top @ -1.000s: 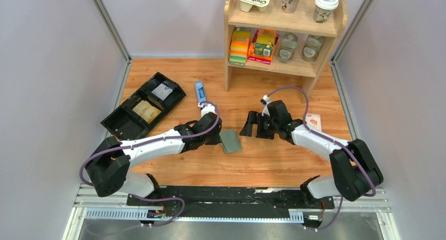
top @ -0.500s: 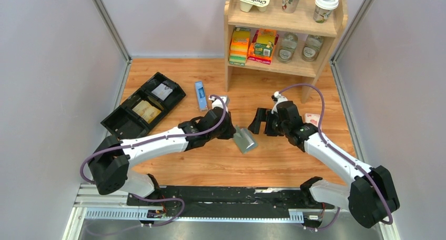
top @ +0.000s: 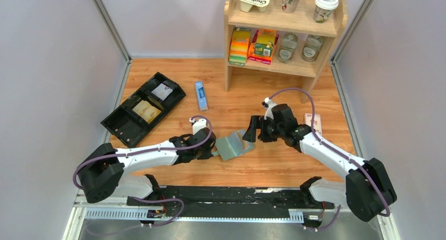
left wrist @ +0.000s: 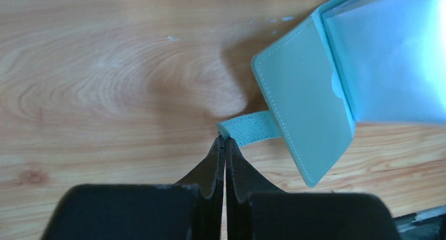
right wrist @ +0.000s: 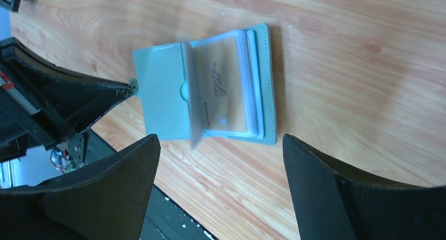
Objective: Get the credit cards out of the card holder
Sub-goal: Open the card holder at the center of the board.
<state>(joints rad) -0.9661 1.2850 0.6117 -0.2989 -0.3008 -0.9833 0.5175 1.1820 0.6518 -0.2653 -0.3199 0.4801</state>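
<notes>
A: Surface first?

B: Warm orange wood-grain table [top: 273,161], a few pale flecks in the left wrist view. Closed in by plain lilac-grey walls [top: 52,66] on three sides, metal posts in the back corners. Slotted metal rail [top: 105,213] along the near edge.

A: And standing on it?

B: Wooden shelf unit [top: 284,24] at the back, right of centre, with cups and a yogurt pack on top, boxes and jars below. Black compartmented tray [top: 123,127] far left, set diagonally, paper items in two compartments. Narrow blue box [top: 200,95] between tray and shelf. Small pinkish packet [top: 314,122] just beside the right arm.

A: Card holder?

B: Mid-table, between the two grippers: card holder [top: 234,144], lying open. Right half flat on the wood under its stack of pocket pages; a single page upright and blurred. Credit card [right wrist: 226,90] with script showing through the top clear pocket.

A: Left gripper?

B: Left gripper [left wrist: 223,141] pressed together, pinching the strap [left wrist: 250,128] at the outer edge of the left cover.

A: Right?

B: Right gripper [right wrist: 220,140] spread wide, hanging over the open pages, apart from them.
</notes>
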